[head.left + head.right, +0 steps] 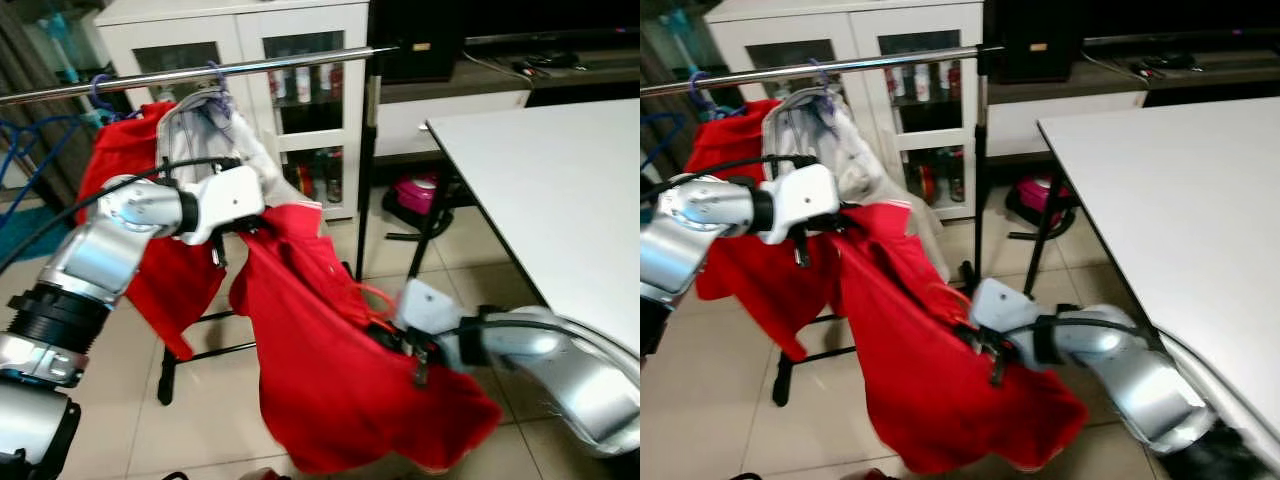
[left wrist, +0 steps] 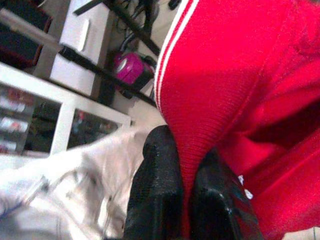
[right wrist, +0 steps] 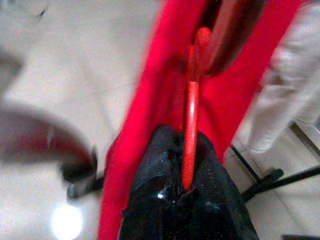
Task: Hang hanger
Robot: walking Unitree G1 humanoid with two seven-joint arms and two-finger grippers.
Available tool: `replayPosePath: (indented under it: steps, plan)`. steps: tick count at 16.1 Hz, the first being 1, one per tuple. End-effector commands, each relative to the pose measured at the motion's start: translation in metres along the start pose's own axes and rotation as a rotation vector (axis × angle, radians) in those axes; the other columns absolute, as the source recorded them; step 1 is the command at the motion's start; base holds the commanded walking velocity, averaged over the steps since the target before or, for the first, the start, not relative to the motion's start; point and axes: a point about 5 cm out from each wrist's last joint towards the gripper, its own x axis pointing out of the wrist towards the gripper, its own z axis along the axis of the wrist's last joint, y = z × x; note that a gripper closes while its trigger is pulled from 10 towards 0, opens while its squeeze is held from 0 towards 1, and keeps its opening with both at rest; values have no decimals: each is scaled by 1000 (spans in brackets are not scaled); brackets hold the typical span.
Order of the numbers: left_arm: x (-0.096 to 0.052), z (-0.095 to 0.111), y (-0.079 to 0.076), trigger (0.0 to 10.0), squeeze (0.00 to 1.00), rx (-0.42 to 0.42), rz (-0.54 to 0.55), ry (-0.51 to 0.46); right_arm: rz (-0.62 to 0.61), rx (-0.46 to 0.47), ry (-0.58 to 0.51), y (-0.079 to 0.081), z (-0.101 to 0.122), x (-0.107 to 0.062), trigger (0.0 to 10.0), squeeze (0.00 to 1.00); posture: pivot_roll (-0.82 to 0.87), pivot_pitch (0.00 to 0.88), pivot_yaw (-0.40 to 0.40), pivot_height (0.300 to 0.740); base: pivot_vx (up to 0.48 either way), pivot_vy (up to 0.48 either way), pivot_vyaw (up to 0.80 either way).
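**Red garment on its hanger, held low between both grippers, rail not yet reached**

Largest first: clothes rail (image 1: 200, 72) running high above both grippers, already carrying a red garment and a pale jacket (image 1: 215, 125) on their hooks. White table (image 1: 560, 200) close on the outer side of the right arm, its edge near the forearm. White cabinet (image 1: 300, 100) beyond the rail. Black rack upright (image 1: 368, 170) standing beyond and between the two grippers.

Red jacket (image 1: 320, 350) stretched between the two, sagging low toward the tiled floor. Left gripper (image 2: 192, 200) closed on a fold of red fabric, up near the hung pale jacket. Right gripper (image 3: 187, 200) closed on the red hanger (image 3: 191, 115), thin plastic bar pinched between the pads, down low and well under the rail.

To do well, by judgement: raise the right gripper with the hanger hook uppermost, clear of the table edge, toward the bare stretch of rail between the pale jacket and the upright. Keep the left grip bearing cloth weight so the jacket does not slide off the hanger. Tip the hook over the rail from the near side, then settle.

Open room: bare rail stretch is short; upright on one flank, hung clothes on the other. Hem near floor; snagging the rack's base bars a risk.
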Motion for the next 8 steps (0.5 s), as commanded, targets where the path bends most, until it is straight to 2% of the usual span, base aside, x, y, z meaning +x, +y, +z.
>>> replayPosePath:
  steps: [1, 3, 8]
  plan:
    - [0, 10, 5, 0, 0, 39, 13, -10, -76, 33, -73, -13, 15, -1, 10000, 0, -62, 0, 92, 740, 0, 0, 0]
    - [12, 3, -11, 0, 0, 44, -34, 26, -179, 126, -198, -29, 32, -3, 10000, 0, -67, 0, 93, 740, 0, 0, 0]
    - [12, 1, -12, 0, 0, 42, -36, 37, -183, 138, -196, -30, 31, -4, 10000, 0, -67, 0, 93, 740, 0, 0, 0]
